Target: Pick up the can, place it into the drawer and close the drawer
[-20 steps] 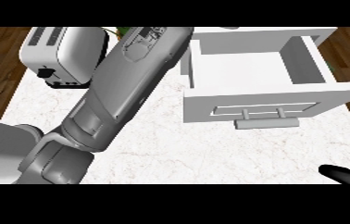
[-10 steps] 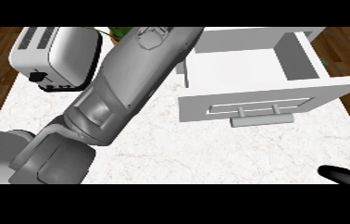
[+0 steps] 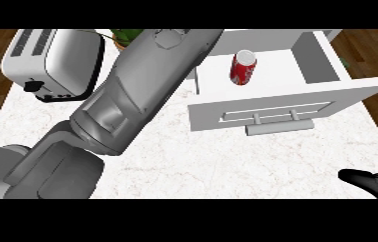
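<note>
Head view: the red can (image 3: 244,68) is already inside the open drawer (image 3: 317,61), on its white floor towards the left side, apart from the walls. Its long axis runs near to far in the view, silver end the farther one; I cannot tell whether it stands or lies. No hand touches it.

So the placing looks done, and what is left is shutting the drawer. The drawer front (image 3: 347,101) faces the robot, with its handle (image 3: 277,117) across the middle, so the push must go away from the robot, square onto that panel.

The left forearm (image 3: 140,91) rises from the lower left corner and crosses the desk (image 3: 221,166) slantwise, its far end just beside the drawer's left wall. The left hand is lost past the upper edge, so what its fingers are doing cannot be told.

The right hand (image 3: 362,181) shows only as a black tip at the lower right edge, low over the desk, on the robot's side of the drawer front and well apart from it. Whether it is released or clenched cannot be told; it holds nothing visible. By my judgement it has the clearer path to the front panel.

A toaster (image 3: 52,61) sits far left, a plant (image 3: 127,36) behind it
</note>
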`<state>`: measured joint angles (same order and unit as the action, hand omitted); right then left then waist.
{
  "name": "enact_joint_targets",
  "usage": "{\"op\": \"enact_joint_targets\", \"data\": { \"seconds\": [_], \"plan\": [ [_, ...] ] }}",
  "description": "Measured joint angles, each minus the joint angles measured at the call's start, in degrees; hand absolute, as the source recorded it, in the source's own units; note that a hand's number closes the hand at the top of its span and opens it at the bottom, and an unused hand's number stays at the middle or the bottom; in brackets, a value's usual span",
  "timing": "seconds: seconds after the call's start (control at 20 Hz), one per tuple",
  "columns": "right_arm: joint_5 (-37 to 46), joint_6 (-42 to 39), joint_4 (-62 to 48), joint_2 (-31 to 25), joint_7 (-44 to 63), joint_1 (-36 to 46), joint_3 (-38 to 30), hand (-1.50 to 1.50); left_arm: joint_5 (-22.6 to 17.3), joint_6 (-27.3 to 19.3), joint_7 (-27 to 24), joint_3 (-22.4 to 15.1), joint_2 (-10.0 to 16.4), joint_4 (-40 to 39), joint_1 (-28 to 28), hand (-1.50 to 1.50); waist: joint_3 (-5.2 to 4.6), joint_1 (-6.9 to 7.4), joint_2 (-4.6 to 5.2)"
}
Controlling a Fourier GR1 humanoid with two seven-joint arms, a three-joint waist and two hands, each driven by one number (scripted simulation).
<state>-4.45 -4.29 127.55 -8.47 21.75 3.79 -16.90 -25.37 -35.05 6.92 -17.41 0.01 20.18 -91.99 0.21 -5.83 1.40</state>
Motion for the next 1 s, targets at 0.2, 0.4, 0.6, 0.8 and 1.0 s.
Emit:
{"op": "enact_joint_targets", "data": {
  "seconds": [0.2, 0.4, 0.6, 0.8, 1.0],
  "plan": [
    [1.8, -0.9, 0.0, -1.8, -0.7, 0.7, 0.2, -1.5, -1.3, -1.2, -2.1, -0.9, 0.0, -0.9, 0.4, -1.5, -0.02, -0.14, 0.08],
    [4.4, -2.3, 0.1, -3.4, -2.6, 1.2, 1.7, -1.5, -3.1, -2.1, -3.0, -0.3, 0.0, -2.0, -0.7, -1.5, -0.02, -0.23, 0.26],
    [9.9, -3.2, -0.4, -5.3, -5.1, 2.6, 4.3, -1.5, -5.3, -2.9, -3.9, -0.2, 0.0, -1.8, -0.8, -1.5, -0.04, -0.12, 0.34],
    [17.1, -3.2, -5.0, -7.5, -8.2, 5.6, 7.0, -1.5, -7.3, -2.6, -5.0, 0.6, 0.0, -1.6, -0.9, -1.5, -0.06, 0.96, 0.47],
    [25.1, -2.4, -8.7, -9.1, -9.9, 8.4, 11.0, -1.5, -8.6, -2.4, -6.1, 0.7, 0.0, -1.8, -1.1, -1.5, -0.08, 1.7, 0.33]
  ]
}}
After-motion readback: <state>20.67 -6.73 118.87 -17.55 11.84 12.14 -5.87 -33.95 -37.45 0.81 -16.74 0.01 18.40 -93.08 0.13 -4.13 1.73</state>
